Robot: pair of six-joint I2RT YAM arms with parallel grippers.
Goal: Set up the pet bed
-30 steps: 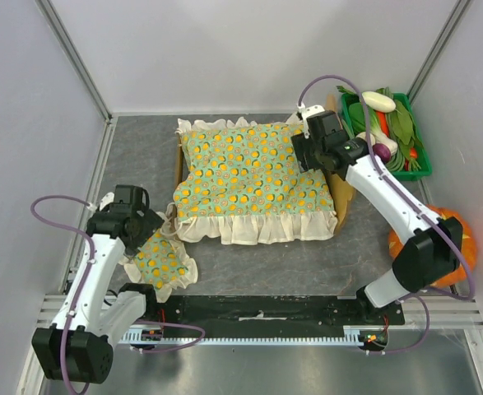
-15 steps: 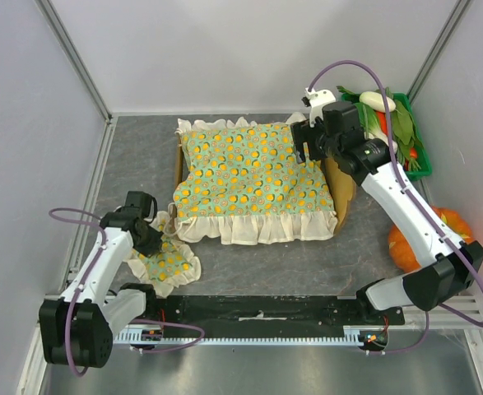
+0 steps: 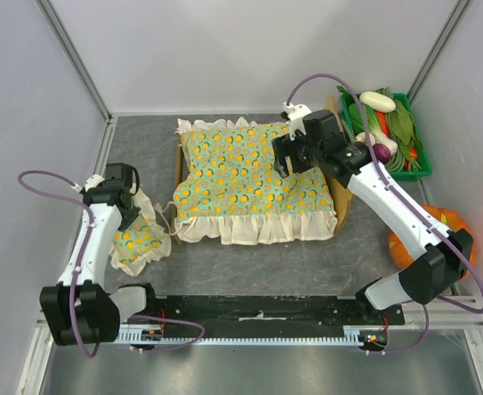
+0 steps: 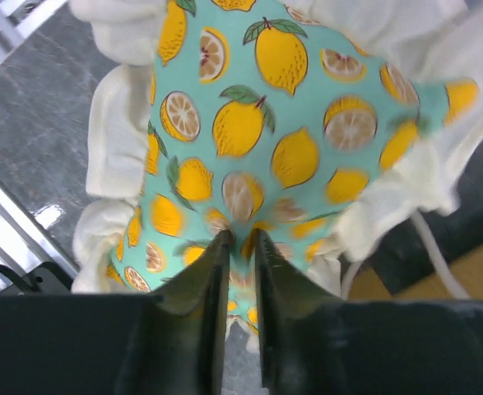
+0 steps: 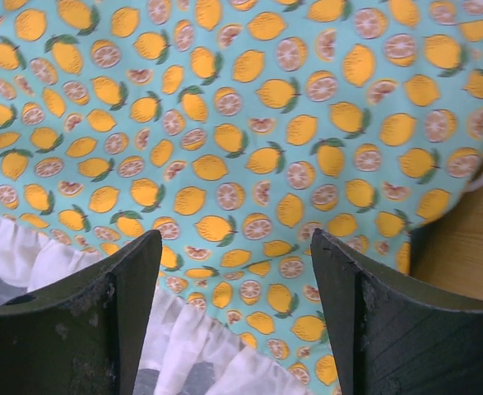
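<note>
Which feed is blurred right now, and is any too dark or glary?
Left wrist: the small lemon-print frilled pillow is smeared toward its right edge, sharper at centre; the left tool is a dark silhouette pinching it. Right wrist: the large lemon-print frilled cushion is crisp and evenly lit between the dark right tool. Top external: even light, no glare.

We see right jaws spread wide over teal lemon-print fabric cushion [image 5: 249, 123], white frill [image 5: 19, 247] lower left, light-wood bed frame [image 5: 471, 247] at right edge.

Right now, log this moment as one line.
left gripper: shut on small pillow | right gripper: open above cushion | cushion: laid over pet bed
</note>
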